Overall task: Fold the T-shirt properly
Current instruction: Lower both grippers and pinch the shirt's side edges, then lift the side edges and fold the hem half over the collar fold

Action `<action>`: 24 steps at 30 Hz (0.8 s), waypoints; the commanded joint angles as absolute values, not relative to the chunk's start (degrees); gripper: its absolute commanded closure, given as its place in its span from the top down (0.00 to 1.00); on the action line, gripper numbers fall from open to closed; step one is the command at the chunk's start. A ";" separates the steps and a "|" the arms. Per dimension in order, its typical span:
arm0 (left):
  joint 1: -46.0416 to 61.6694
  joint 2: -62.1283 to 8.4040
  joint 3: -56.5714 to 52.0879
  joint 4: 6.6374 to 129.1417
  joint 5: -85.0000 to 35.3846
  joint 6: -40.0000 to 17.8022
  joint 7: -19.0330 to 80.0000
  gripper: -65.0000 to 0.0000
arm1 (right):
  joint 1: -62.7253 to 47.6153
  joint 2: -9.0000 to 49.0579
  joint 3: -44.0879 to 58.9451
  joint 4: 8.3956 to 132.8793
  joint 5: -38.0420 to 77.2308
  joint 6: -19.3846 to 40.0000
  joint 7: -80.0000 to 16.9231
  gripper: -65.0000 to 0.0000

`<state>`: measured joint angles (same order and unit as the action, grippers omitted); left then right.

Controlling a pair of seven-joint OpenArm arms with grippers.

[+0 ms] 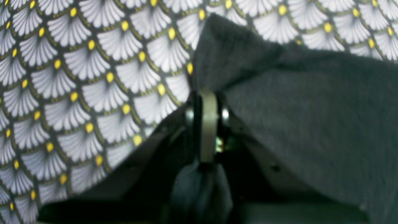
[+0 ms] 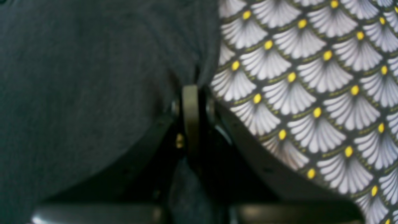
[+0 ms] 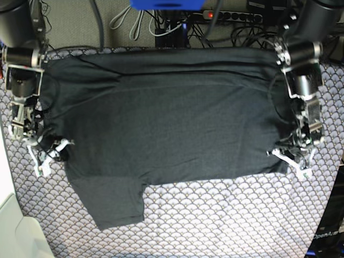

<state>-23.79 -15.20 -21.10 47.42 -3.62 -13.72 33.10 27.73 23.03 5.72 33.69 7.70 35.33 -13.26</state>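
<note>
The dark charcoal T-shirt [image 3: 166,123] lies spread flat across the table, plain side up, with one sleeve [image 3: 115,204] sticking out toward the front left. At the shirt's right edge, my left gripper [image 3: 293,158] is shut on the fabric. In the left wrist view its fingertips [image 1: 208,96] pinch a raised fold of the T-shirt [image 1: 311,109]. My right gripper [image 3: 45,156] is at the shirt's left edge. In the right wrist view its closed fingertips [image 2: 191,90] meet the border of the T-shirt [image 2: 93,93].
A tablecloth [image 3: 226,220] with a white fan pattern and yellow dots covers the table. Cables and a power strip [image 3: 236,16] run along the back edge. A white object [image 3: 13,231] stands at the front left corner, and a dark panel [image 3: 328,231] at the front right.
</note>
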 commanded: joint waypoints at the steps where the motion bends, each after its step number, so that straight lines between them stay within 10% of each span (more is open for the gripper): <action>1: -24.40 -15.52 -20.97 50.77 -4.53 -14.90 34.33 0.00 | 28.97 23.87 5.76 34.59 7.16 35.82 -15.25 0.00; 24: -14.73 -16.04 -21.14 68.97 -4.53 -14.73 37.41 0.00 | 28.70 22.99 20.70 35.21 7.16 40.00 -15.96 0.00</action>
<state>-13.23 -15.18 -20.88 67.72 -4.27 -14.81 38.59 27.24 21.89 20.56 34.35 6.39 39.22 -17.32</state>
